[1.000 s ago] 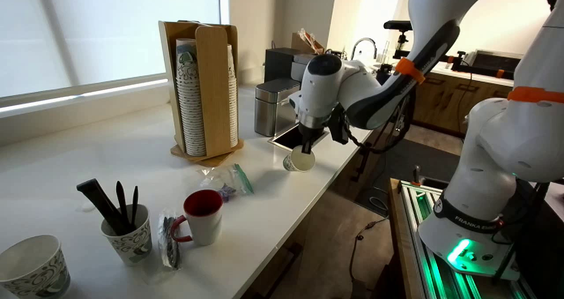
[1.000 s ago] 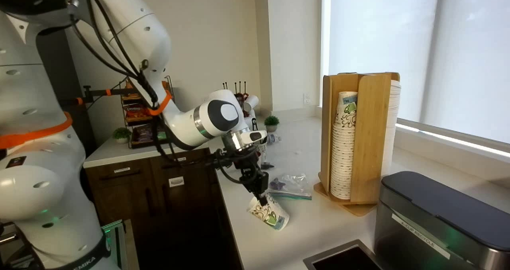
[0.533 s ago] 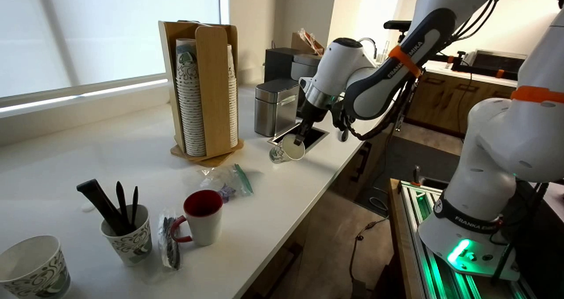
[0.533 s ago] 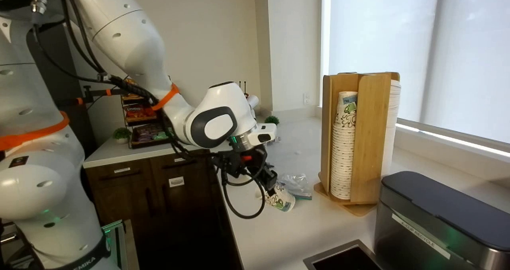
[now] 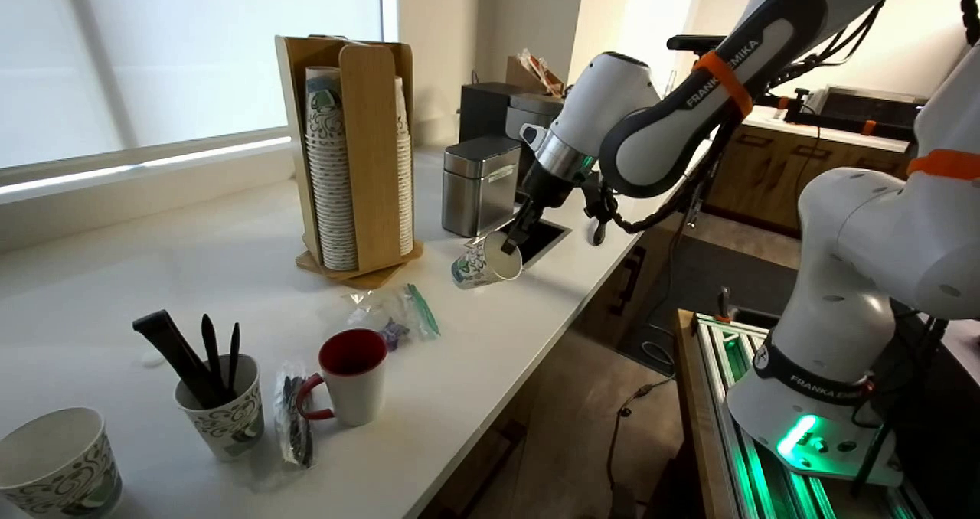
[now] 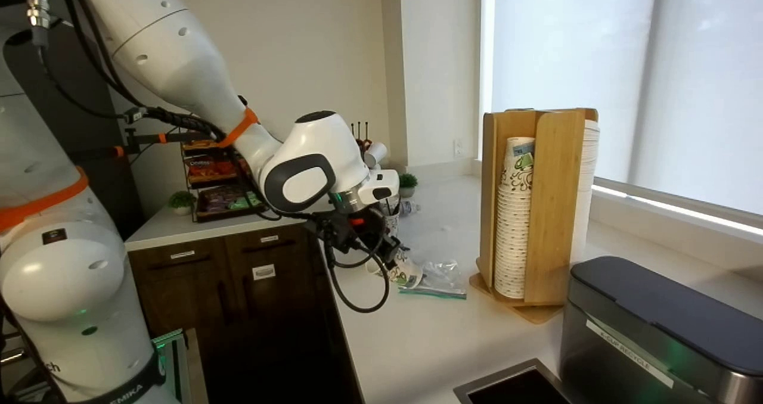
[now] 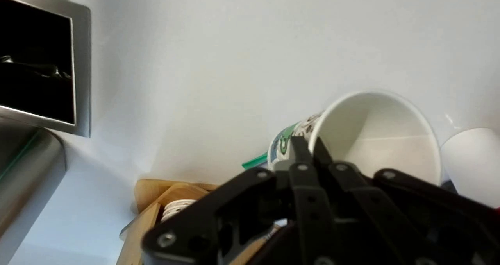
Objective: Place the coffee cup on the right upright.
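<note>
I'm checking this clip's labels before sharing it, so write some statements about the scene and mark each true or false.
The jaws pinch the coffee cup at its rim. True.
The coffee cup is upright. False: it is tilted.
The mug has a red handle. True.
The mug lies on its side. False: it stands upright.
The wooden rack holds a stack of paper cups. True.
The stack of paper cups is solid red. False: it is white and patterned.
</note>
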